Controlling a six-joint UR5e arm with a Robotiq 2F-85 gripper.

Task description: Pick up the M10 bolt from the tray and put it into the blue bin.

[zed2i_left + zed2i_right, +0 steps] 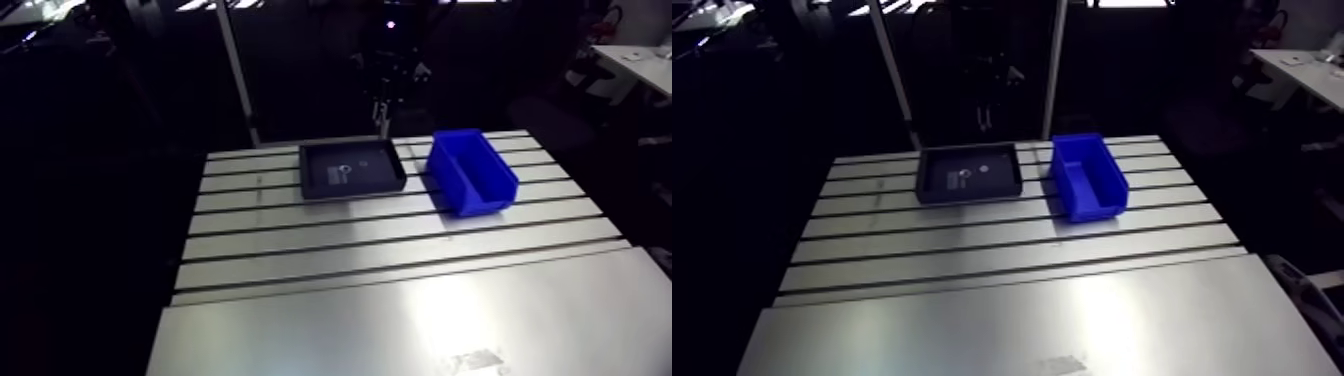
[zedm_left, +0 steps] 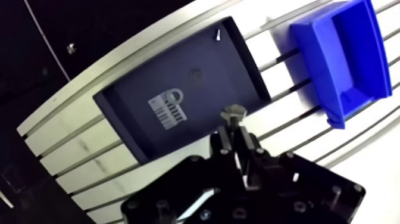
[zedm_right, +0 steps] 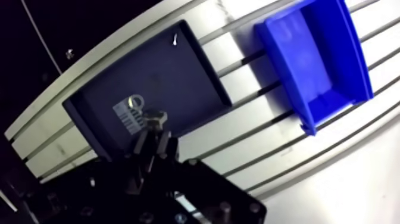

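In the wrist view my gripper (image 2: 237, 136) is shut on the M10 bolt (image 2: 234, 113). The bolt's hex head sticks out past the fingertips. The bolt hangs well above the table, over the near edge of the dark tray (image 2: 196, 65). The blue bin (image 2: 312, 53) stands open-topped beside the tray, off to one side of the gripper, and looks empty. In the arm view the tray (image 1: 375, 185) and the bin (image 1: 470, 170) sit side by side at the table's far end, with the gripper (image 1: 383, 105) dim above the tray's far edge.
A small pale screw (image 2: 218, 34) lies in the tray's far corner. A ring with a white label (image 2: 168, 107) lies near the tray's middle. The slotted aluminium table (image 1: 400, 250) stretches toward the camera, ending in a smooth plate (image 1: 420, 320).
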